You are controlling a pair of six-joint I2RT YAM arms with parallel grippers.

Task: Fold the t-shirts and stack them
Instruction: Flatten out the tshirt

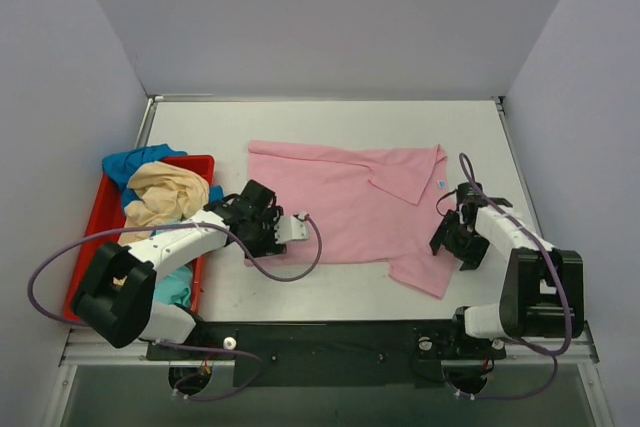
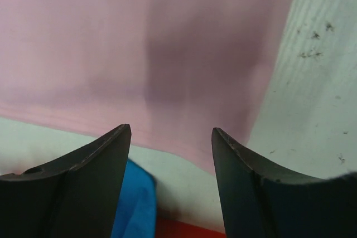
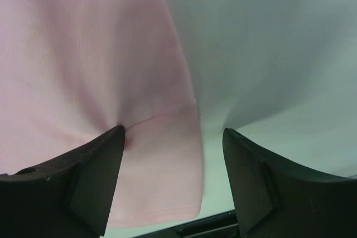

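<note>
Spreading across the middle of the table [image 1: 330,112], the light pink t-shirt [image 1: 340,202] lies flat and opened out, which I judge is so a fold can be laid into it. One sleeve is turned in on top toward the far right edge, and the other juts toward the near right corner. By the left edge sits the red tray [image 1: 100,217], heaped with the cream-yellow shirt [image 1: 160,195], the blue one [image 1: 135,160] and the teal one [image 1: 175,282]. They are bunched, not folded, so I take them as waiting their turn.

I have one arm at each end of the pink shirt, probably so I can lift two points together and keep the cloth square. My left gripper [image 2: 171,129] is low at the shirt's left near corner. Its jaws are spread and hold nothing, and the pink edge lies just beyond the tips, with bare table to one side. My right gripper [image 3: 173,129] is over the near right sleeve, also spread and holding nothing. The sleeve's hem lies beneath the gap, and the cloth puckers where a seam meets one fingertip [image 3: 114,135].
</note>
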